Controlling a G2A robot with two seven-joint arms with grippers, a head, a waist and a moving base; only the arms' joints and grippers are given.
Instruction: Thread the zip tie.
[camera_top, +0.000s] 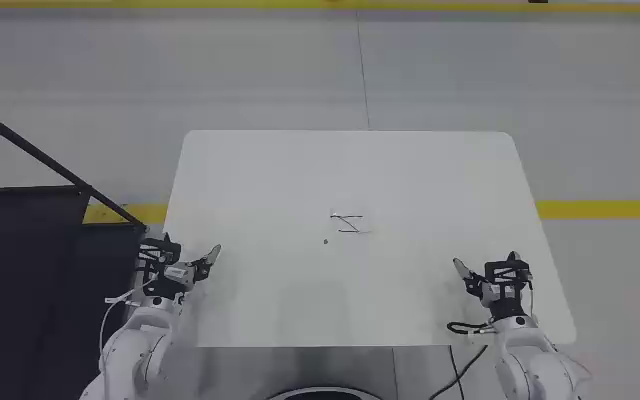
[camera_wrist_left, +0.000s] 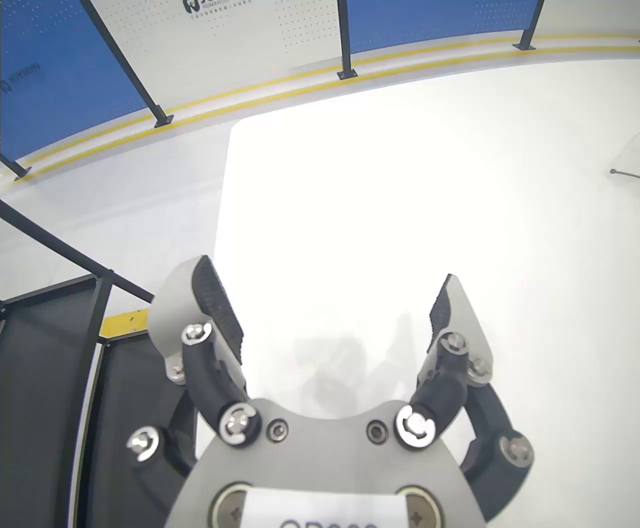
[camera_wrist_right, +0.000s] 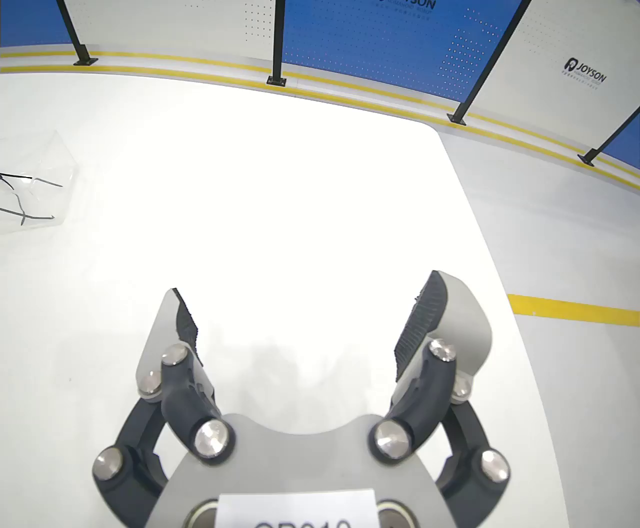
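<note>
The white worktop (camera_top: 300, 170) stretched wide, with the left claw (camera_wrist_left: 325, 280) poised over its near left corner and the right claw (camera_wrist_right: 307, 287) over its near right corner, both with jaws spread wide and nothing between them. Near the middle of the worktop, well apart from both claws, lay a clear plastic wrapper (camera_wrist_right: 50, 150). The thin black zip ties (camera_top: 348, 224) lay there loose and crossed, though whether on or inside the wrapper could not be told.

white table (camera_top: 250, 180), clear box (camera_wrist_right: 47, 152), zip ties (camera_top: 350, 224)
</note>
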